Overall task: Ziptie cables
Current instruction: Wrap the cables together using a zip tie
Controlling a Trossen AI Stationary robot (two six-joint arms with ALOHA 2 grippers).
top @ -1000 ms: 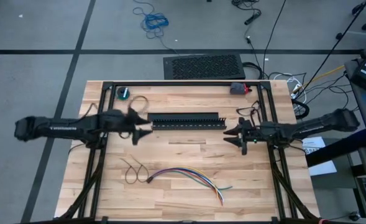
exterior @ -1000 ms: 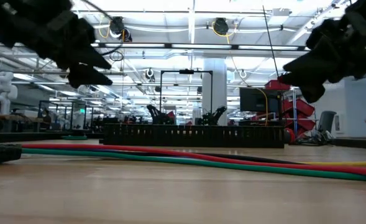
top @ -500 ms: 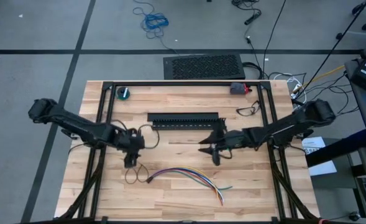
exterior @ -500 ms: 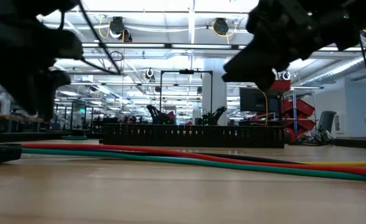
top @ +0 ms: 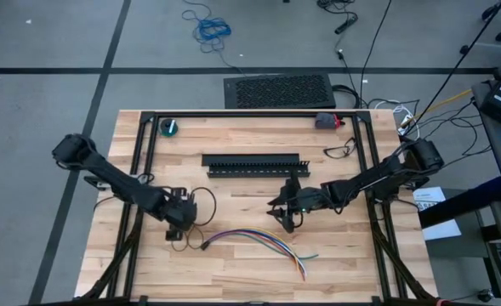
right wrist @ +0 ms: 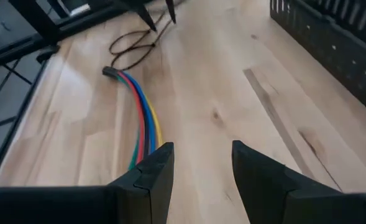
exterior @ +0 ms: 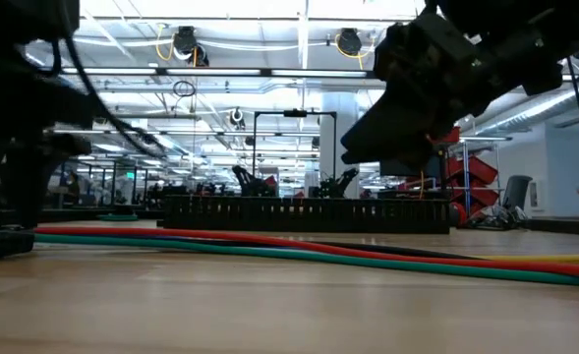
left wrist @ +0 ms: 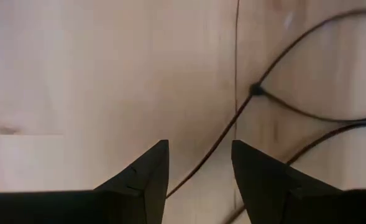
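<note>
Left gripper (top: 179, 223) is down low over the wood, right at the zipties (top: 182, 236), its two fingers (left wrist: 146, 176) parted by a narrow gap with a dark strip running up between them. The strip is not pinched; bare wood shows on either side of it. Those zipties lie looped at the left end of the cables (top: 254, 240), touching the bundle's dark tip.

Right gripper (top: 284, 214) hangs just above the middle of the cables, on the far side of them, fingers (right wrist: 151, 171) apart with nothing between, only bare table (top: 344, 255) under them. From its wrist the cables (right wrist: 142, 118) fan away in red, blue and yellow toward the zipties (right wrist: 133, 40).

Beyond both grippers, the black slotted duct (top: 250, 163) lies well apart from the cables, with a clear strip of wood between. The cables' fanned right end stops short of the table's near edge, with open wood to its right. The two grippers stand well apart along the bundle.
</note>
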